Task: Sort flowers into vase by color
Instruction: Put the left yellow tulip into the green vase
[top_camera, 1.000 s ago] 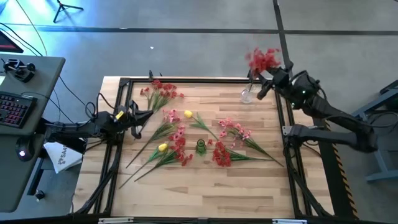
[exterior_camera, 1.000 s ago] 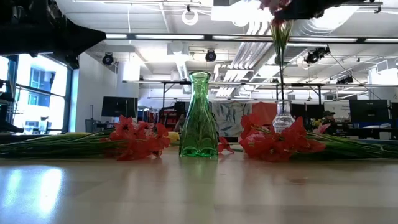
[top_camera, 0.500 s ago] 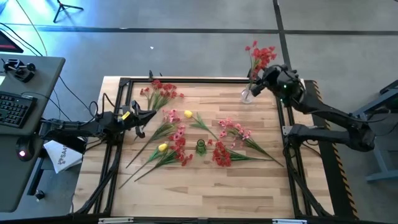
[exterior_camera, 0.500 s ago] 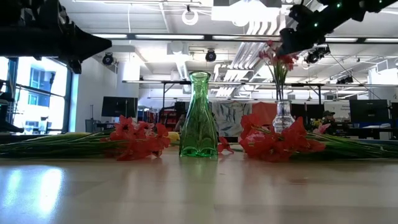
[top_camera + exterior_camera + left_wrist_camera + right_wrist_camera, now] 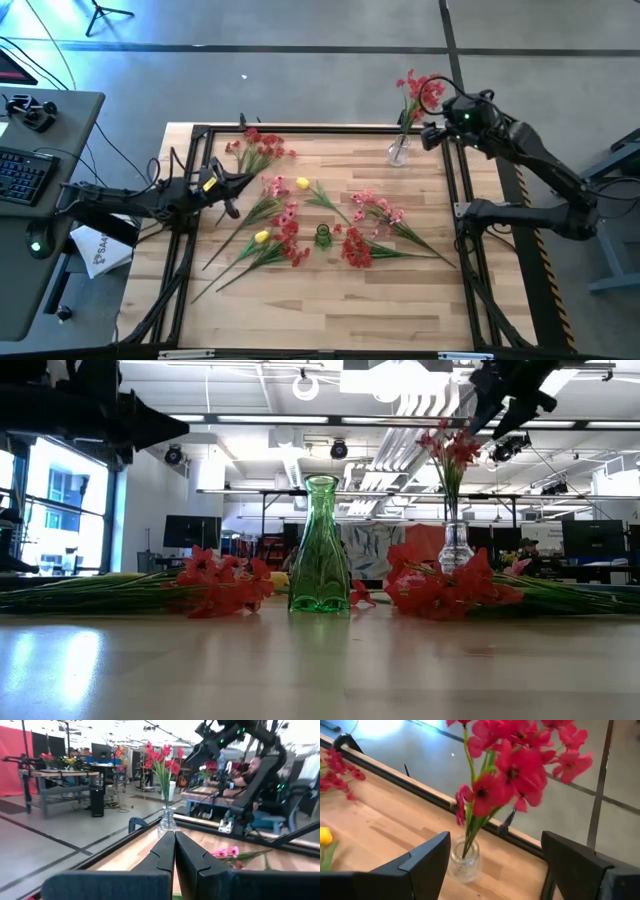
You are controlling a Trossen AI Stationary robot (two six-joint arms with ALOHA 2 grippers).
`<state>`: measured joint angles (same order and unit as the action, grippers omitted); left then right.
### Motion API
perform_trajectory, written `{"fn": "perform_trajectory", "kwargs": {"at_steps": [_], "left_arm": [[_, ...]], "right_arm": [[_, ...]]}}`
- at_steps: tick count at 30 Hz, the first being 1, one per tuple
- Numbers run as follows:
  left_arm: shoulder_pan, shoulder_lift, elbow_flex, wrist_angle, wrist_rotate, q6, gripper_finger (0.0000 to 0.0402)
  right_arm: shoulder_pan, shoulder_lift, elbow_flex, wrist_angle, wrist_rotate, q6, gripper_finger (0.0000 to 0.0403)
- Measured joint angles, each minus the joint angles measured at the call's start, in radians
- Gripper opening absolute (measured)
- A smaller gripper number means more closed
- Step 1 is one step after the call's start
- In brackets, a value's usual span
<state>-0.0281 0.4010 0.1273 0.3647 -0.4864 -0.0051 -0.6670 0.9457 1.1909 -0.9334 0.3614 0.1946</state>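
Observation:
A clear glass vase (image 5: 398, 152) stands at the table's far right and holds a bunch of red flowers (image 5: 418, 90), their stems in its neck (image 5: 470, 827). My right gripper (image 5: 430, 135) hangs open beside the bunch, toward the right edge, touching nothing (image 5: 495, 840). A small green vase (image 5: 323, 235) stands empty mid-table (image 5: 320, 545). Red (image 5: 290, 235), pink (image 5: 378, 210) and yellow (image 5: 302, 183) stems lie flat on the table. My left gripper (image 5: 240, 181) is shut and empty above the table's left side (image 5: 174, 840).
More red stems (image 5: 262, 145) lie at the far left and another red bunch (image 5: 357, 250) right of the green vase. A black frame rail (image 5: 300, 128) runs round the table top. Bare wood (image 5: 330, 300) lies along the near edge.
My right gripper has lowered the red bunch into the clear vase, let go of it, and drawn back toward the table's right edge. The bunch now stands in the vase on its own. My left gripper has edged a little toward the table's middle.

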Motion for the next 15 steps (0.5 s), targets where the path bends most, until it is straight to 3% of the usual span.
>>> {"fn": "perform_trajectory", "kwargs": {"at_steps": [4,8,15], "left_arm": [[-0.059,0.113,0.058,-0.003,-0.087,0.045,0.0000],[-0.134,0.241,0.139,-0.031,-0.179,0.078,0.0000],[-0.287,0.473,0.396,-0.361,-0.333,0.019,0.0000]], "right_arm": [[0.012,-0.005,0.021,-0.025,-0.041,-0.014,0.0295],[0.089,-0.017,-0.004,-0.021,-0.206,-0.038,0.0286],[0.367,-0.037,-0.136,0.097,-0.243,0.016,0.0273]]}}
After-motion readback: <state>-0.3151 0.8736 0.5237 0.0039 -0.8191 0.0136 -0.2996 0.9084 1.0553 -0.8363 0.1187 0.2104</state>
